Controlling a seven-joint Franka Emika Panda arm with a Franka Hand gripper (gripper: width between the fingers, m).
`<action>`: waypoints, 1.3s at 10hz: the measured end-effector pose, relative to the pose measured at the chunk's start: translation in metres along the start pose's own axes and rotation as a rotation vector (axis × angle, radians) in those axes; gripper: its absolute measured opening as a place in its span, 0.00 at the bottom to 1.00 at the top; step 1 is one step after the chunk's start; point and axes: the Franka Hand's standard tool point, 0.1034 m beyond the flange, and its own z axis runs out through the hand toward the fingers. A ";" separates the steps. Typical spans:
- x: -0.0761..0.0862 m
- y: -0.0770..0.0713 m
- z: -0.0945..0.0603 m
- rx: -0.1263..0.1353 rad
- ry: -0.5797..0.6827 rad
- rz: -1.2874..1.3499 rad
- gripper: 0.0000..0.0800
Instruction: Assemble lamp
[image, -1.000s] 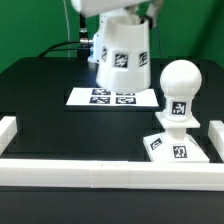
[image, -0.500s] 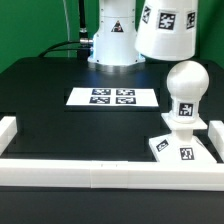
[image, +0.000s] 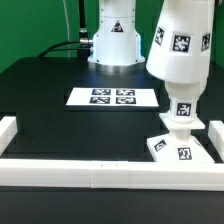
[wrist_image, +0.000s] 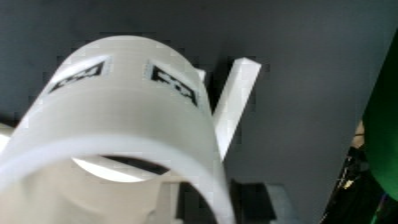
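Note:
The large white tapered lamp shade (image: 180, 45) hangs tilted at the exterior view's right, wide end down over the bulb. Only the bulb's neck with its tag (image: 181, 108) and the lower part of its round head show below the shade's rim. The bulb stands on the flat square base (image: 178, 148) by the front rail. In the wrist view the shade (wrist_image: 125, 120) fills the picture's left half, and my gripper (wrist_image: 222, 200) is shut on its wall, one dark finger (wrist_image: 254, 198) on each side. The gripper is out of the exterior view.
The marker board (image: 112, 97) lies flat at the table's middle back. The robot's white pedestal (image: 115, 35) stands behind it. A white rail (image: 100, 172) edges the table's front and sides; it also shows in the wrist view (wrist_image: 237, 95).
The shade has been carried from the back middle up and to the exterior view's right, then lowered, tilted, over the bulb's head. Bulb and base have shifted slightly to the right.

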 end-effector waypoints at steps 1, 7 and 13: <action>0.003 -0.003 0.010 -0.001 0.000 -0.005 0.06; -0.004 0.002 0.047 -0.005 0.001 -0.029 0.06; -0.026 0.001 0.030 -0.047 -0.026 -0.055 0.85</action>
